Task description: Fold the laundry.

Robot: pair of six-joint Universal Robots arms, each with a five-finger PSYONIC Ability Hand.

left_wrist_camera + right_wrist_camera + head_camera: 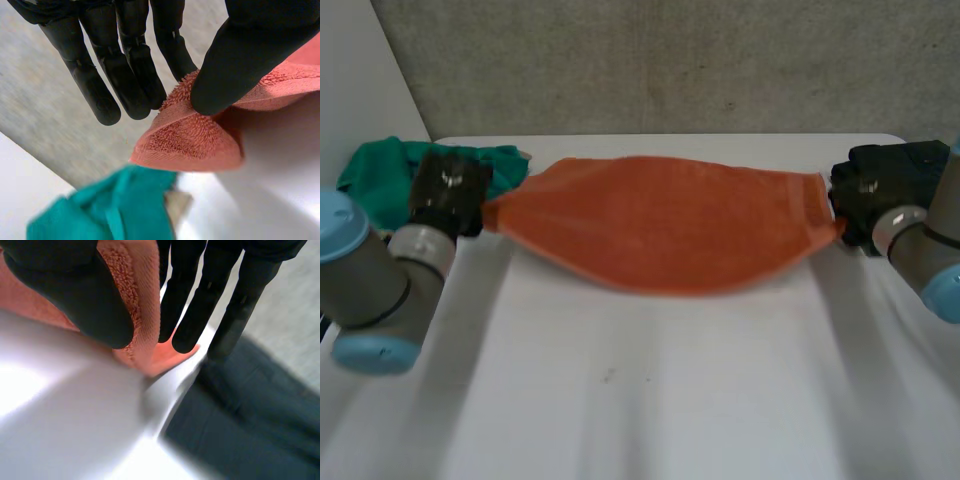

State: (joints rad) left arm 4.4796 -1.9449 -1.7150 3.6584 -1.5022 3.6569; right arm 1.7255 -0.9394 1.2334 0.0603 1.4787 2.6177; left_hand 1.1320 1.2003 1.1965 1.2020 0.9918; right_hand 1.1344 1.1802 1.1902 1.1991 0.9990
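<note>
Where it hangs between the two hands, the orange towel (660,220) is stretched long across the far half of the white table (650,400). Top edge is fairly taut, lower edge bows toward the cam in the mid; can't tell if that sag touches the table. Terry loops, w/ a flat woven band near the right end. Left hand (448,190) is at the towel's left end: in the left wrist view its thumb pinches the corner against one finger, so it's gripping the towel, other fingers straight beside it. Right hand (865,195) is at the right end: the right wrist view has the towel edge clamped btw thumb and straight fingers, gripping too. Green cloth (380,170) is bunched at the table's far left corner, just beside the left hand. Dark cloth (250,410) lies on the table near the right hand's fingertips.
</note>
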